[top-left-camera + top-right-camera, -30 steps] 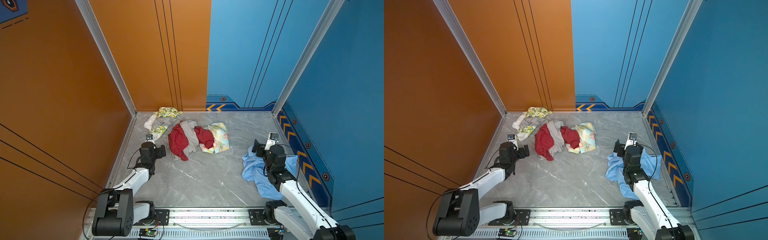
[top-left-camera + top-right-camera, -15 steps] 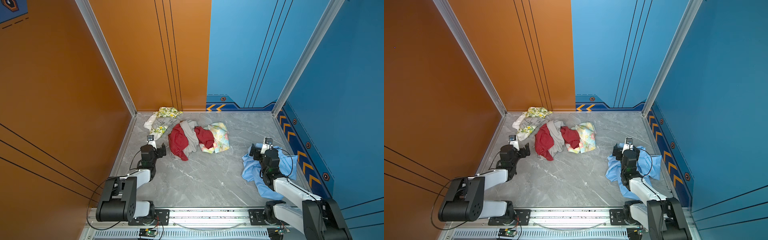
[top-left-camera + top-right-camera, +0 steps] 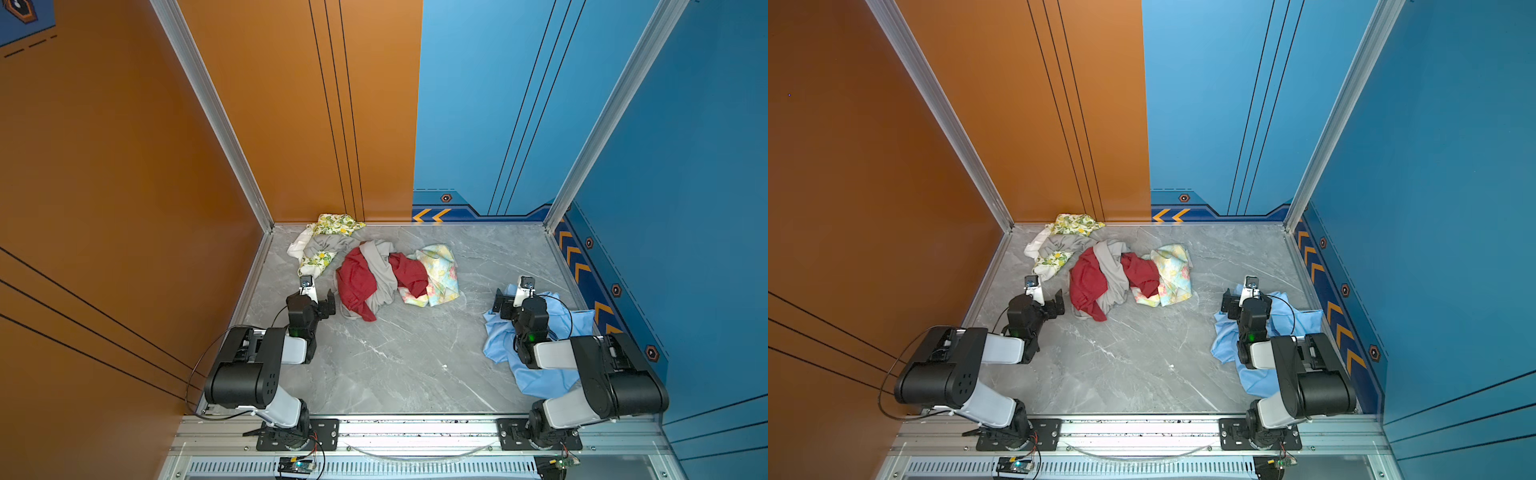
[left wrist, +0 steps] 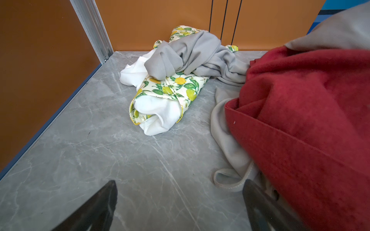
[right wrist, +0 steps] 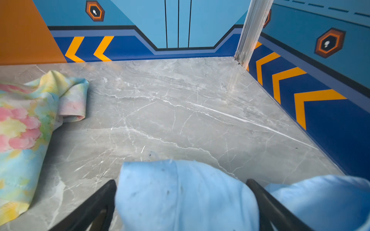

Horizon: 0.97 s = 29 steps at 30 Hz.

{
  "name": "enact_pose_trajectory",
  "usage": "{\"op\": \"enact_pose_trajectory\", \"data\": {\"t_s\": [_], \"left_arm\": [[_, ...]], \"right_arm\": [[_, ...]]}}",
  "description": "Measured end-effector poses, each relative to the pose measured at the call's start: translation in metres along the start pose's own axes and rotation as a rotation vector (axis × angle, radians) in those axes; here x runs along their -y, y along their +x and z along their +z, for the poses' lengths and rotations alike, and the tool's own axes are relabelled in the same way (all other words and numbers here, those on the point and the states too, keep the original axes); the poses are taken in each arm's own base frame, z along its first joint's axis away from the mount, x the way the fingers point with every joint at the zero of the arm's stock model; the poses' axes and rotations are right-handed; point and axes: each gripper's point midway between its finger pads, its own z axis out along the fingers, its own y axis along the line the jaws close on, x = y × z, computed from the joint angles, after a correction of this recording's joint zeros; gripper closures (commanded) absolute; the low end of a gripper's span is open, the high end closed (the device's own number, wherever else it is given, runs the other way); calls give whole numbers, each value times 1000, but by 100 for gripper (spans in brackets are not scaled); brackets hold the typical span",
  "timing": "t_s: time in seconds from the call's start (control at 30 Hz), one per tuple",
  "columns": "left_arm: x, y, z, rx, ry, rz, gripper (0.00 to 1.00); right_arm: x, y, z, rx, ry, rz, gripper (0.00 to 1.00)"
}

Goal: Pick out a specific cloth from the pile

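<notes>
Both arms have folded back; the left fingers and right fingers stand wide open, empty. The cloth lies on the desk, well apart from the pile, so we judge it picked out.

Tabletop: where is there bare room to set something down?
Bare marble lies in the middle, between the pile, the light blue cloth and the front rail, and in the far right corner. Crowded: the far left corner and the near right side.
</notes>
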Motion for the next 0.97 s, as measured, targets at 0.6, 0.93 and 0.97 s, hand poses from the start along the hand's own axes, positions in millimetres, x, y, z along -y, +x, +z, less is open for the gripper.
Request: {"op": "enact_pose_trajectory", "data": {"t_s": [0.6, 0.93, 0.97], "left_arm": [[-3, -12, 8, 3, -28, 2, 2], [-3, -11, 8, -1, -28, 2, 2], [-3, -11, 8, -1, -28, 3, 2]], "right_arm": [[5, -21, 15, 15, 1, 26, 0], [5, -20, 15, 13, 1, 27, 0], [5, -20, 15, 12, 0, 27, 0]]}}
